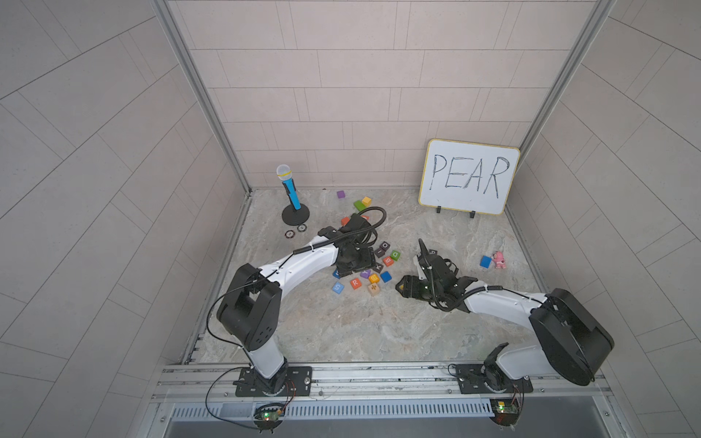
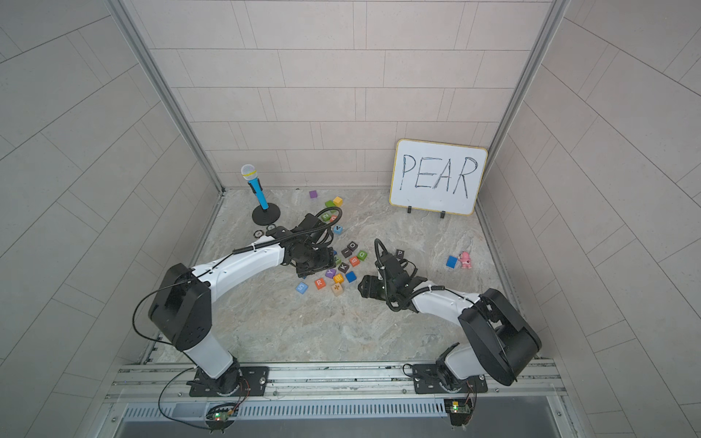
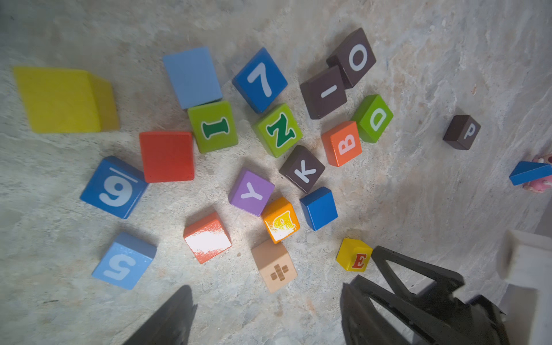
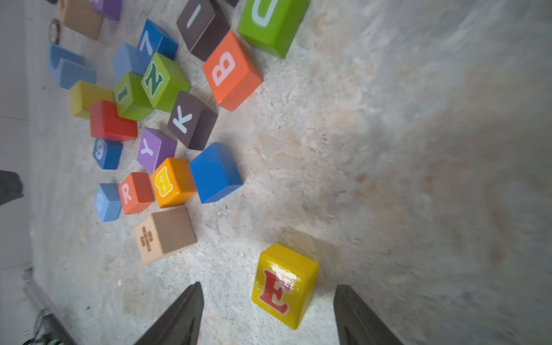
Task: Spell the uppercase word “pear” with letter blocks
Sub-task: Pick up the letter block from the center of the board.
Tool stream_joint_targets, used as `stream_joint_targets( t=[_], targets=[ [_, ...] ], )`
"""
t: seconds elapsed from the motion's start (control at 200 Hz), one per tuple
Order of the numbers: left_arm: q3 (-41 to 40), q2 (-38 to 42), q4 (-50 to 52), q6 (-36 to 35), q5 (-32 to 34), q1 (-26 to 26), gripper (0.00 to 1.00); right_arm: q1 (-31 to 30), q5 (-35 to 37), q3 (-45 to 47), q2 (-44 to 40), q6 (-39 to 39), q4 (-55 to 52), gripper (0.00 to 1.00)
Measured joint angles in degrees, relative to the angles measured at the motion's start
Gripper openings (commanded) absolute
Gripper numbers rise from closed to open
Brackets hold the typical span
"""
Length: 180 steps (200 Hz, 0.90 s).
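Both arms are out over the marbled grey table (image 1: 341,330). The right claw (image 4: 268,286) is down low with its jaws apart. The small yellow cube with the red E (image 4: 283,286) stands on the table in the gap at its tips. It sits nearer one finger than the other, and I can't see either one touching it. That's on the near right fringe of the pile of coloured wooden cubes (image 2: 343,268) in the middle of the table.

The left claw (image 3: 265,295) hangs above that pile, jaws spread wide, nothing in them.

The other letters:
- **R:** the orange-red cube with the white R (image 1: 355,283) lies on the pile's near side, just beside a light blue cube marked 5 (image 1: 337,288).
- **P:** the black cube with the white P (image 2: 400,253) sits alone, clear of the pile toward the right edge, just past the right arm's wrist.
- **A:** the light blue cube with the A (image 2: 338,229) is on the pile's far side, by the left arm's cable loop.

All four letters are scattered, well apart from each other.

At the far right corner a yellow-rimmed whiteboard (image 1: 469,176) stands propped, with PEAR written on it by hand. A blue toy microphone on a black stand (image 1: 290,189) is near the far left corner. By the right edge, a plain blue cube (image 1: 486,261) sits right against a small pink toy figure (image 1: 499,259).
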<state>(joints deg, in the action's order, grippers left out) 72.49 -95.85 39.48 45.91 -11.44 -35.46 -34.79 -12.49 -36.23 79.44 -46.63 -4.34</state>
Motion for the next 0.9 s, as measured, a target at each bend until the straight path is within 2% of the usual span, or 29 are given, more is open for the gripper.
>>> stream_joint_targets(
  t=[0.205,0.315,0.355,0.67,0.901],
  targets=[
    [-1.8,2.4,0.3,-1.9,0.2,1.2,0.84,-4.6,12.8,-10.5,-0.3,-1.5,-14.2,0.72],
    [-2.2,2.5,0.2,-2.6,0.0,1.8,0.97,-5.9,16.5,-13.9,2.9,-3.5,-18.5,0.71],
    [-2.4,2.5,0.2,-2.9,-0.1,2.0,1.00,-6.4,17.1,-14.7,4.5,-4.1,-19.5,0.71],
    [-3.2,2.5,-0.2,-4.5,-1.7,2.8,1.00,-7.6,17.4,-17.7,13.2,-5.8,-22.0,0.68],
    [-3.5,2.5,-0.2,-4.6,-2.1,2.8,1.00,-7.6,16.7,-18.7,15.4,-5.9,-21.9,0.57]
  ],
)
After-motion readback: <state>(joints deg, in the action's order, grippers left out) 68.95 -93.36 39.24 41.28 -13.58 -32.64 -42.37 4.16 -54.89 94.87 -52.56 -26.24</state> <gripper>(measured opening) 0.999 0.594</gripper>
